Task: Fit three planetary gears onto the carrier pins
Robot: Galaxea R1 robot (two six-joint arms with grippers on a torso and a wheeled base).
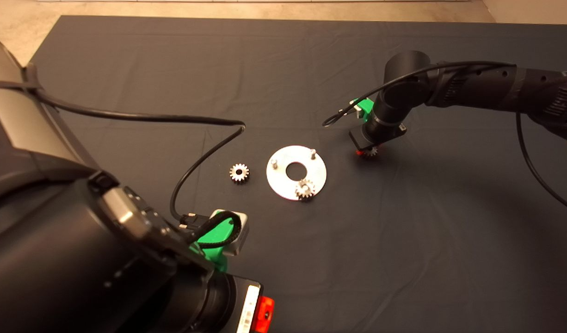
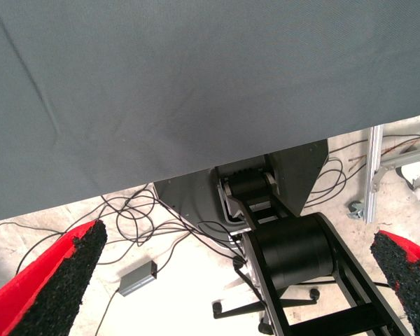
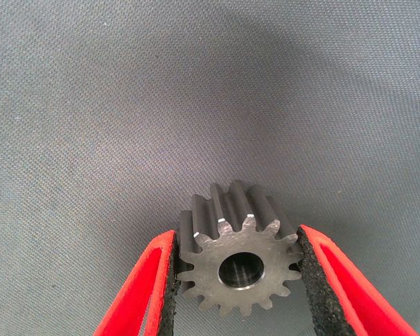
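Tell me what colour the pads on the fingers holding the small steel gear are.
Black pads on red fingers, gripping the small dark-grey steel gear; the right wrist view shows them best.

The disc (image 1: pixel 296 172) lies flat near the middle of the surface (image 1: pixel 283 69). One gear (image 1: pixel 305 188) sits on its near pin; the two far pins (image 1: pixel 313 152) stand bare. A second gear (image 1: pixel 239 172) lies on the surface just left of the disc. To the disc's right, the right gripper (image 1: pixel 367 151) holds a third gear (image 3: pixel 239 269) between its jaws. The left gripper (image 2: pixel 238 280) waits at the near left edge, jaws apart.
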